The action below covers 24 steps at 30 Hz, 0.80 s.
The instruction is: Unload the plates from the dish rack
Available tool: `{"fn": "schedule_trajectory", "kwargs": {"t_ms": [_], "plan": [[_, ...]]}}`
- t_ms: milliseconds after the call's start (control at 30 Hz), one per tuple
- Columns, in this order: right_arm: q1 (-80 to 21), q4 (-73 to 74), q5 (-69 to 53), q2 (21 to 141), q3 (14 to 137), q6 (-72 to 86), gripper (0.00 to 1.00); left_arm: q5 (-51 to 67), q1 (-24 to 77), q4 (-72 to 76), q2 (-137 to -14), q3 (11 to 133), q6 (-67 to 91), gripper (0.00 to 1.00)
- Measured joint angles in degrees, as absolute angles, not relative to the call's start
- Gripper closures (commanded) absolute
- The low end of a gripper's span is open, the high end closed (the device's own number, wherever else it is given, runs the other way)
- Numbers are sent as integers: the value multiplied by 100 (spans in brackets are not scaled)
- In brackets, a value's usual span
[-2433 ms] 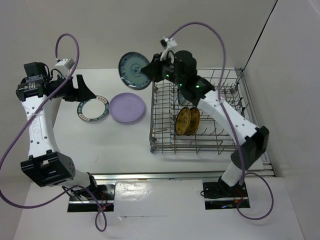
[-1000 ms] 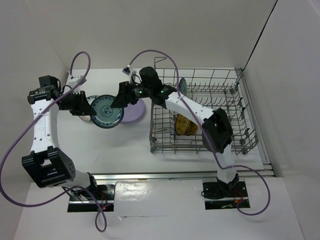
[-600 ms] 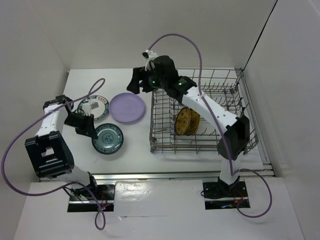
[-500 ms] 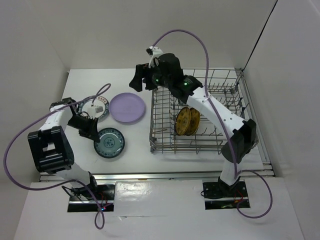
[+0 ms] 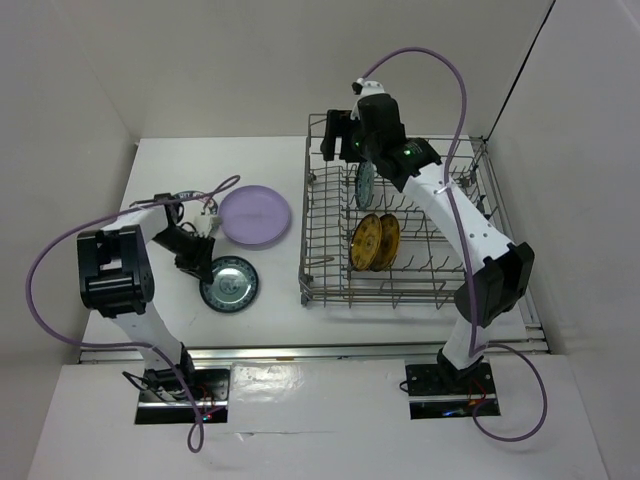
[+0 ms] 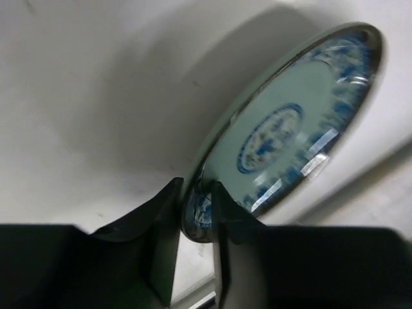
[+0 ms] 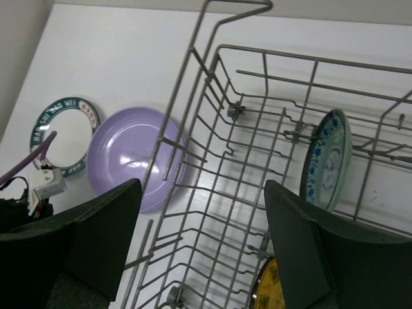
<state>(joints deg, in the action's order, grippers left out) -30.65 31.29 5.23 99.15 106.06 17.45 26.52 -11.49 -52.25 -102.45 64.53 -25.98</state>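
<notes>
Left pincer (image 6: 194,193) was low over the table (image 5: 285,305), fingers (image 6: 161,238) either side of the rim of a small teal plate (image 5: 228,282) tilted up there. Could not tell whether they pinched the rim or only bracketed it. Farther back on the table lay a lavender plate (image 5: 255,213) and, near it, a white dark-rimmed plate (image 7: 64,132) partly under the left arm. Right pincer (image 7: 203,185) hung above the far left corner of the dish rack (image 5: 420,280), jaws spread wide, nothing between them. In the rack, second teal plate (image 7: 328,161) stood upright near the back; two yellow-gold plates (image 5: 375,242) stood on edge side by side mid-rack.
</notes>
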Motion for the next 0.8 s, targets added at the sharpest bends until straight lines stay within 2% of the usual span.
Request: {"fn": "schedule_trajectory", "kwargs": {"t_ms": [100,200,567,800], "plan": [[-2939,3118,565,9913,10484,1691,16,2209,-965,-4783,-10326,6344,-2526,49],[-2904,3133,484,9913,10409,1658,16,2001,-934,-4759,-10289,6388,-2506,44],[-2783,3092,217,9915,10405,1546,16,1975,-943,-4482,-10324,7961,-1715,43],[-2477,3100,471,9985,10429,1507,16,1470,-652,-4193,-11306,9185,-947,43]]}}
